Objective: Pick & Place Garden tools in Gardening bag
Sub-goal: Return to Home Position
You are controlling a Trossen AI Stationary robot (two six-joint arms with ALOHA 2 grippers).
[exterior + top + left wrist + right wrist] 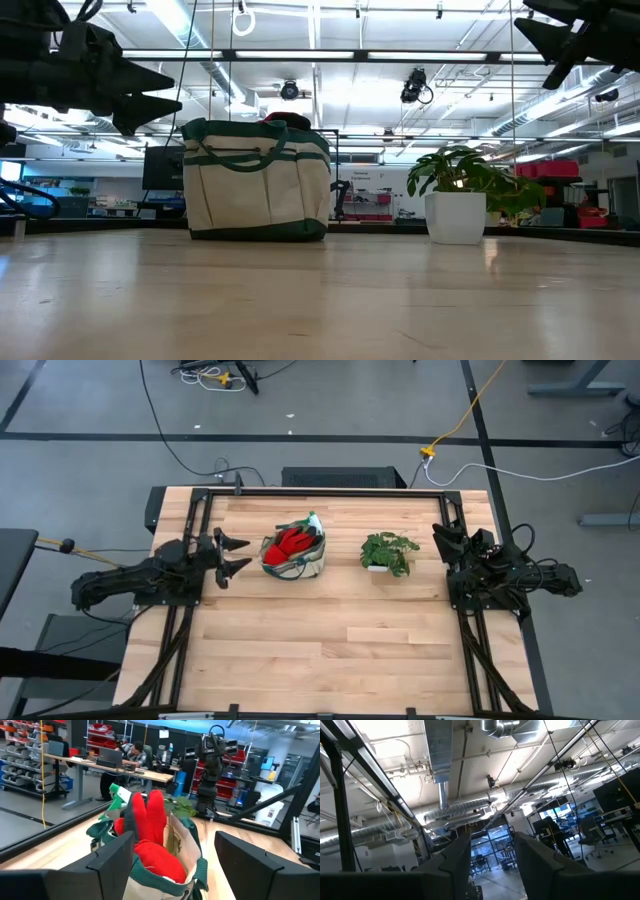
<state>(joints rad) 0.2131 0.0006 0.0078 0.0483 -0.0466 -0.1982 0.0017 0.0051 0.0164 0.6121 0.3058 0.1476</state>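
Closest to us are the left jaws, whose two dark fingers (pixel 112 870) stand wide apart with nothing between them. Straight ahead of the left jaws, near but not touching, the gardening bag (pixel 296 566) sits upright on the worktop (pixel 330 650) with its mouth open. We see the red gloves (pixel 152 837) lying on top of what the bag holds, their finger ends standing up above its rim. Beyond the gloves, as seen from the left jaws, a green spray bottle (pixel 119 796) with a white nozzle pokes out of the bag. What lies under the gloves we cannot tell.

The left arm (pixel 130 582) reaches in from the worktop's side and holds its jaws in the air, at about the height of the bag's top. On the far side of the bag from those jaws, a leafy potted plant (pixel 388 552) in a white pot stands between the bag and the right jaws, touching neither. The right arm (pixel 500 575) is folded at the opposite side. We find the right jaws high above the worktop, pointing up at the ceiling, their fingers (pixel 450 870) parted by a narrower gap and holding nothing. Far past the bag, in line with the left jaws, a person (pixel 134 751) sits at a desk (pixel 150 774).
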